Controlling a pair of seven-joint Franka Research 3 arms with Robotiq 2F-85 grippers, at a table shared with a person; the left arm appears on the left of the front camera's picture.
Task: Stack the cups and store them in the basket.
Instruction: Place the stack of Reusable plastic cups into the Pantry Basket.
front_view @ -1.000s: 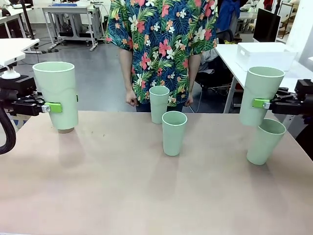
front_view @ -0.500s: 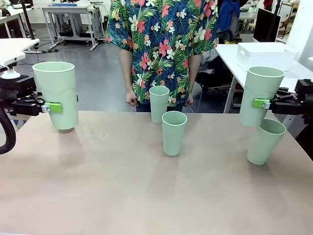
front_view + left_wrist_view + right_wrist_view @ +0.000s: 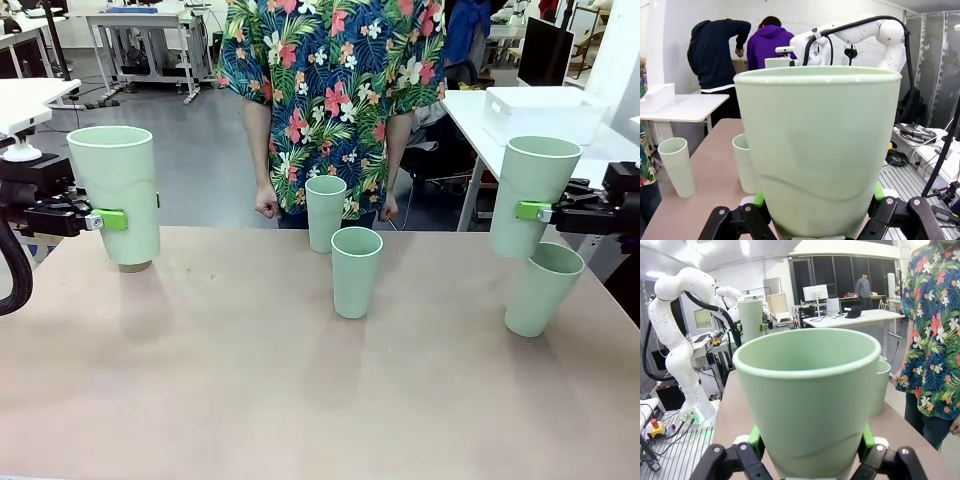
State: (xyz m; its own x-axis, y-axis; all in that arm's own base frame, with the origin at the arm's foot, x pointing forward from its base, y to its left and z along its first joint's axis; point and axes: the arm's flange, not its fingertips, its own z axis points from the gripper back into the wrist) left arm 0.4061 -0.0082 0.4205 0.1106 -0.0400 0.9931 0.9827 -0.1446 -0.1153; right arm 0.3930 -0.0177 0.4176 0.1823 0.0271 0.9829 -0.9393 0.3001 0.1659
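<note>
Nothing on the table has moved over the last second: both arms hang exactly where they were, and only the person's hands at the far edge have shifted a touch, so I'd say the stacking is paused rather than advancing. The left pincer (image 3: 130, 212) is clenched on the left-hand cup (image 3: 113, 185), green pads pressed to its wall low down, as the left wrist view shows (image 3: 819, 200). That mint cup stands upright, mouth up and long axis vertical, and the tan-brown band at the bottom is just its own base, with no cup nested beneath it. The right pincer (image 3: 535, 211) is likewise grasping the right-hand cup (image 3: 535, 185), upright and mouth up, held clear of the table. Just below it another cup (image 3: 542, 292) stands upright on the table with its mouth up, rim close under the held cup's base; I can't tell whether they touch. The far middle cup (image 3: 325, 212) and near middle cup (image 3: 356, 272) stand upright, unstacked, close together near the person. The basket (image 3: 545, 113) looks to be the white bin on the side table beyond the right arm, with no cup in it that I can see, so most of the job remains.
</note>
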